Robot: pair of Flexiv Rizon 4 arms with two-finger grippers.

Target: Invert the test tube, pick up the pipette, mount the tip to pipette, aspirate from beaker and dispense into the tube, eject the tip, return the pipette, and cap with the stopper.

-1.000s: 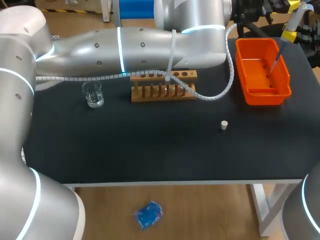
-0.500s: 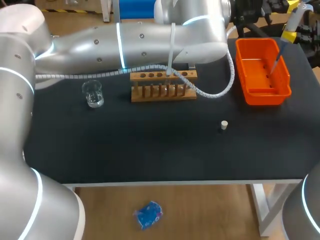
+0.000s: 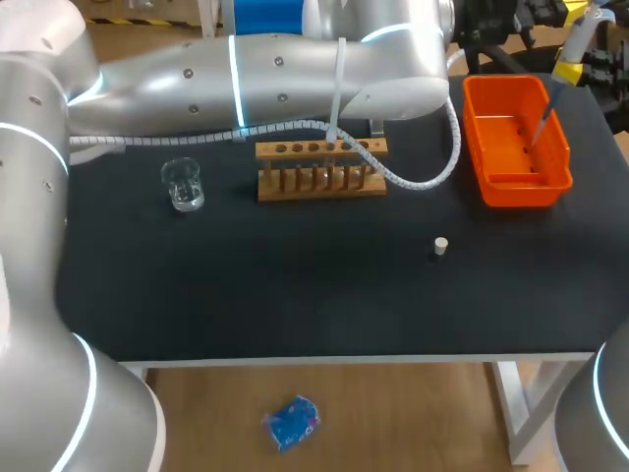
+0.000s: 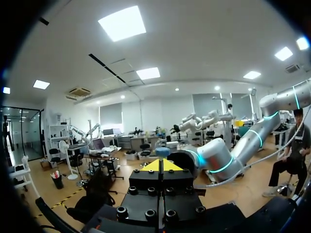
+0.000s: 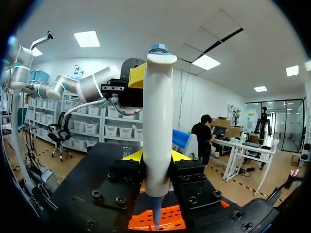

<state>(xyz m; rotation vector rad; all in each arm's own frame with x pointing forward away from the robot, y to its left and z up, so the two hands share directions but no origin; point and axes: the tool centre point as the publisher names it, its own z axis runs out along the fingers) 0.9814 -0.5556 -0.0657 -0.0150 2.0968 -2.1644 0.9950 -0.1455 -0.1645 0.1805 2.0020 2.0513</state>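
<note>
My right gripper (image 5: 156, 158) is shut on the white pipette (image 5: 158, 121), held upright at the table's far right (image 3: 575, 39). Its thin tip (image 3: 543, 113) points down into the orange bin (image 3: 491, 182). My left arm (image 3: 295, 84) stretches across the back of the table. Its gripper (image 4: 160, 165) is shut and empty, with the pipette's blue top button (image 4: 162, 152) just ahead of its tips. A clear test tube (image 3: 338, 93) stands upright in the wooden rack (image 3: 322, 182). The glass beaker (image 3: 183, 185) is left of the rack, and the small white stopper (image 3: 441, 246) lies nearer the front.
A corrugated white cable (image 3: 432, 172) hangs from my left arm and drapes over the rack's right end. The orange bin's floor (image 5: 146, 221) shows under the pipette tip in the right wrist view.
My left arm has shifted a little toward the table's far side, its cable dragging along over the rack. The right arm and the pipette have kept still.
</note>
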